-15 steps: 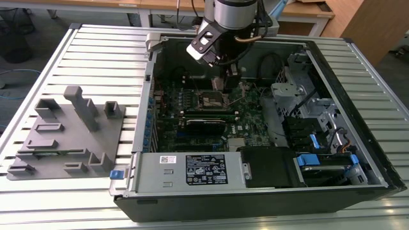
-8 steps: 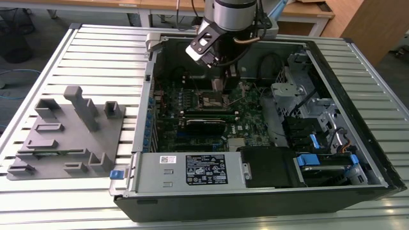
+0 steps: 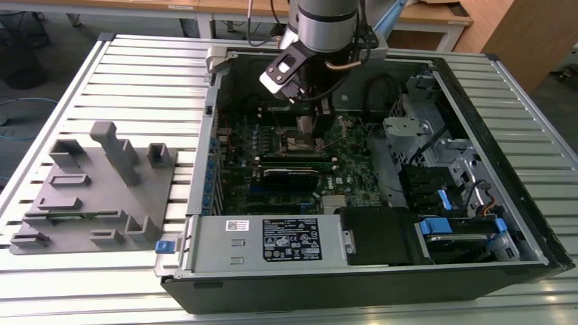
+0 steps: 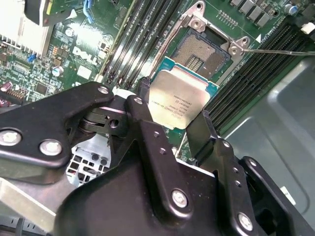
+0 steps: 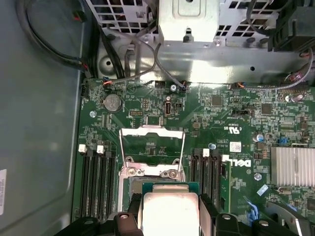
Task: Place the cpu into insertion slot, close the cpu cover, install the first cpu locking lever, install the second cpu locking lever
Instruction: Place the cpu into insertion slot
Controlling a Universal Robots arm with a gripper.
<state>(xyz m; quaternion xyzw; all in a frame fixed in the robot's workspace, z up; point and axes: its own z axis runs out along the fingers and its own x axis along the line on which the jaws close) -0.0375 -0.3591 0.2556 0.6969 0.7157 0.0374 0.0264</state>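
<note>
One tool (image 4: 172, 104) pinches one cpu (image 4: 182, 96) near one insertion slot (image 4: 202, 51). First wrist view: one cpu cover (image 5: 152, 131), raised. Second wrist view: the slot's dark centre.

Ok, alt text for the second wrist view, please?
The black tool grips the silver-topped cpu by two opposite edges, just short of the uncovered insertion slot and not yet seated in it. Long black memory slots flank it on the green motherboard.

Arm (image 3: 327, 20) pointing down, claw (image 4: 173, 107) gripping cpu (image 4: 183, 93)
</note>
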